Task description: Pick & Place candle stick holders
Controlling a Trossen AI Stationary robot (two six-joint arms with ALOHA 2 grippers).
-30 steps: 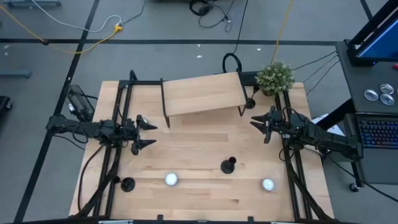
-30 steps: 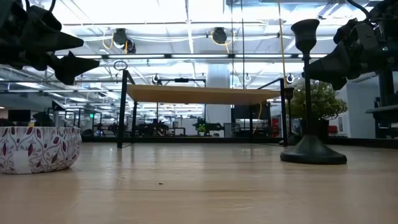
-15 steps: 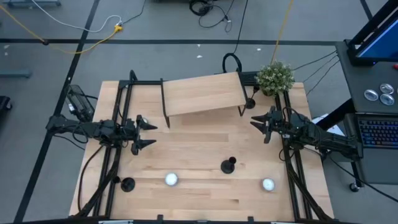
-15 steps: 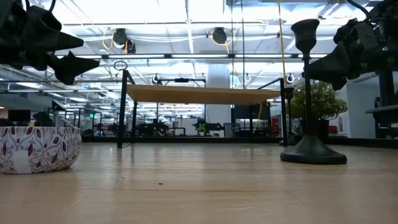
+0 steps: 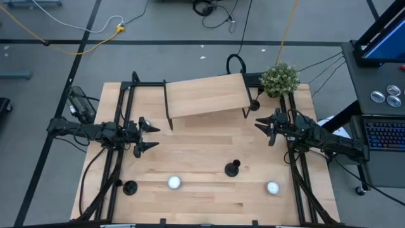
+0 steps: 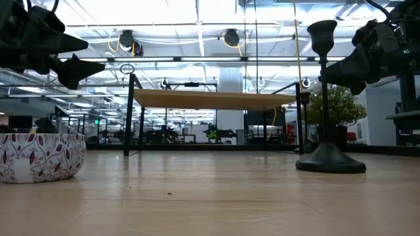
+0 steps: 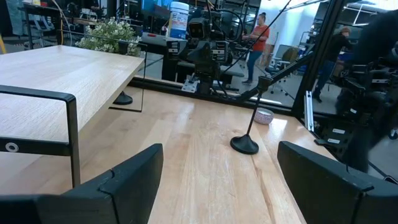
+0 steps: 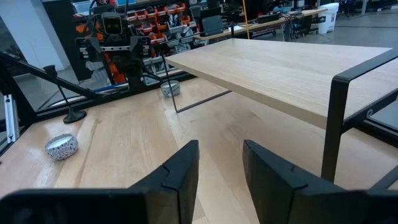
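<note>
No writing I can read from here. Left gripper point(image 5: 147, 135) and right gripper point(image 5: 264, 126) hover with fingers apart, both well clear of the candle stick holder point(image 5: 232, 168) standing upright mid-table between two small bowls point(image 5: 174, 183)

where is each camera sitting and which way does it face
High view: overhead, straight down on the table; both arms, left tool and right tool open.
Low view: at tabletop level, looking across at a candle stick holder; both tools at the top corners.
Left wrist view: behind its own fingers, facing the right arm.
Right wrist view: behind its own fingers, facing the left arm.
Shared: the raised wooden shelf appears in all four.
</note>
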